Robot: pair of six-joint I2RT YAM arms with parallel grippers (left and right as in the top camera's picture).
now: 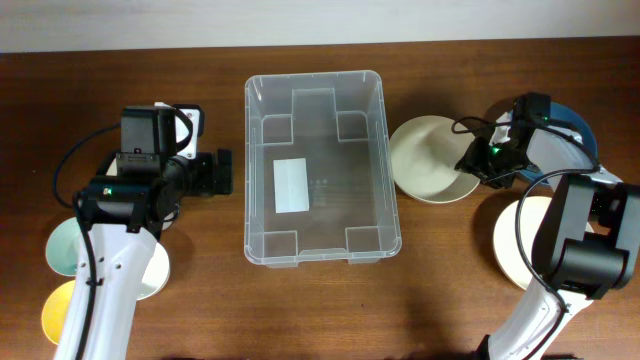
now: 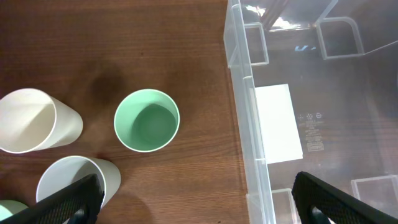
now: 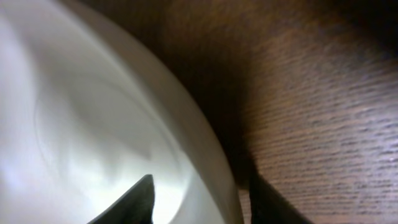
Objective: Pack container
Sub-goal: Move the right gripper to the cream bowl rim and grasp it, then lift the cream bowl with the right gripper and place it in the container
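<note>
The clear plastic container (image 1: 258,180) stands in the middle of the table with only its white label (image 1: 291,185) on the base. My left gripper (image 1: 222,172) hovers open just left of it; in the left wrist view the gripper (image 2: 198,200) spans the container's rim (image 2: 245,106), one finger over a white cup and one over the bin. A cream bowl (image 1: 428,160) sits right of the container. My right gripper (image 1: 478,165) is down at its right rim. In the right wrist view the gripper (image 3: 199,186) is open and straddles the bowl (image 3: 93,124): one finger inside, one outside.
A green cup (image 2: 147,120) and two white cups (image 2: 31,120) (image 2: 71,180) stand left of the container. Further cups, one yellow (image 1: 58,315), sit at the front left. At the right are a blue bowl (image 1: 578,120), a white bowl (image 1: 560,152) and a cream one (image 1: 520,245).
</note>
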